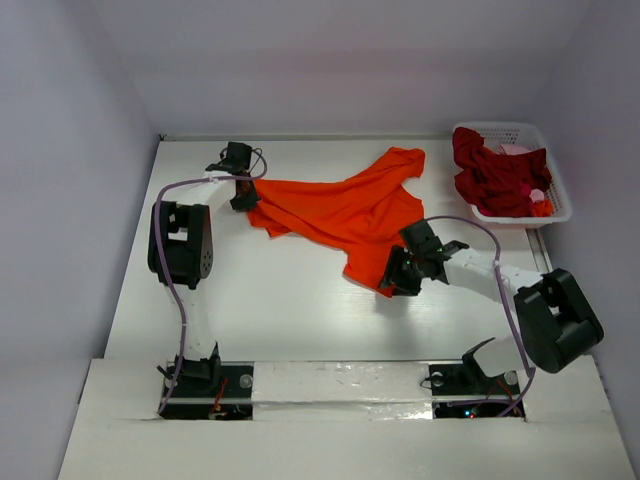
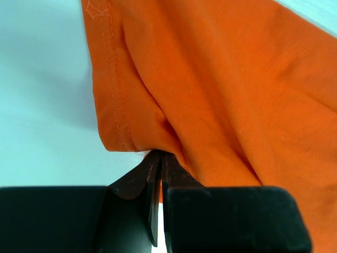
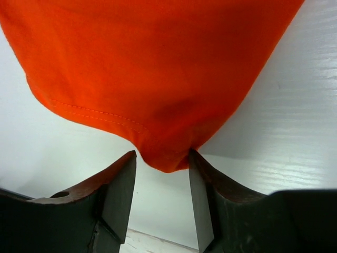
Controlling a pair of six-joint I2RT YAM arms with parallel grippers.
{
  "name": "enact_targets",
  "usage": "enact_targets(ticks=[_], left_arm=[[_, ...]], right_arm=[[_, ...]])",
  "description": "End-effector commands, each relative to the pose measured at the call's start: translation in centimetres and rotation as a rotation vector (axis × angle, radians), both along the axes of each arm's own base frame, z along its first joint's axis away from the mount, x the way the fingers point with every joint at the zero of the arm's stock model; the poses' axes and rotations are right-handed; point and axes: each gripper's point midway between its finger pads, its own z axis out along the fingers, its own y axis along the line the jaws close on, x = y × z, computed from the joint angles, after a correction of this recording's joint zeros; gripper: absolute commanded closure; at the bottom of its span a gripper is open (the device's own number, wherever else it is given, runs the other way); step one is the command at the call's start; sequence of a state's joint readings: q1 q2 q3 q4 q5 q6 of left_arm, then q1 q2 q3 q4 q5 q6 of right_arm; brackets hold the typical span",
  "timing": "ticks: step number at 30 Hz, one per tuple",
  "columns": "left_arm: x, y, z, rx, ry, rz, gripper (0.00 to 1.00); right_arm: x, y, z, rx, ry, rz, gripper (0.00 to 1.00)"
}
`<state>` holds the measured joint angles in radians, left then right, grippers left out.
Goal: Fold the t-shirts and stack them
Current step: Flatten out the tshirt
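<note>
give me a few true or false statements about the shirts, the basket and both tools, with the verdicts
1. The left tool is shut on an edge of the orange t-shirt. True.
2. The right tool is clamped tight on the cloth. False: its jaws stand apart, with a corner of the orange t-shirt between them.
3. The white basket is empty. False: it holds dark red shirts.
4. The orange t-shirt lies on the table, outside the basket. True.
5. The orange t-shirt is neatly folded. False: it lies spread out and rumpled.
</note>
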<state>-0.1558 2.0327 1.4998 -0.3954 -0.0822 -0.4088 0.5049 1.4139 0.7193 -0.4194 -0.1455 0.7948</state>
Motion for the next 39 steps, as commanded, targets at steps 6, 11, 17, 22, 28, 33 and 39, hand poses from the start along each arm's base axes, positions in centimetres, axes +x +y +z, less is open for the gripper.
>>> enact_targets(ticks=[6, 11, 17, 22, 28, 33, 39], left_arm=[[1.3, 0.0, 2.2, 0.011, -0.045, 0.004, 1.00], [1.5, 0.0, 2.4, 0.011, -0.048, 0.005, 1.00], [1.9, -0.1, 2.4, 0.010, -0.047, 0.005, 1.00], [2.2, -0.1, 2.8, 0.011, -0.053, 0.007, 1.00], [2.2, -0.1, 3.1, 0.011, -0.058, 0.011, 1.00], [2.2, -0.1, 5.1, 0.006, -0.087, 0.009, 1.00], [1.9, 0.6, 10.6, 0.009, -0.160, 0.014, 1.00]], right_arm=[[2.2, 1.2, 0.9, 0.023, -0.060, 0.001, 0.63], [2.4, 1.2, 1.4, 0.019, -0.070, 0.000, 0.72], [2.7, 1.2, 1.7, 0.012, -0.080, 0.003, 0.93], [2.7, 1.2, 1.6, 0.010, -0.072, 0.003, 1.00], [3.0, 1.0, 2.5, 0.002, -0.093, 0.000, 1.00], [4.2, 0.8, 5.8, -0.021, -0.153, -0.001, 1.00], [6.4, -0.1, 13.6, -0.068, -0.306, 0.004, 1.00]])
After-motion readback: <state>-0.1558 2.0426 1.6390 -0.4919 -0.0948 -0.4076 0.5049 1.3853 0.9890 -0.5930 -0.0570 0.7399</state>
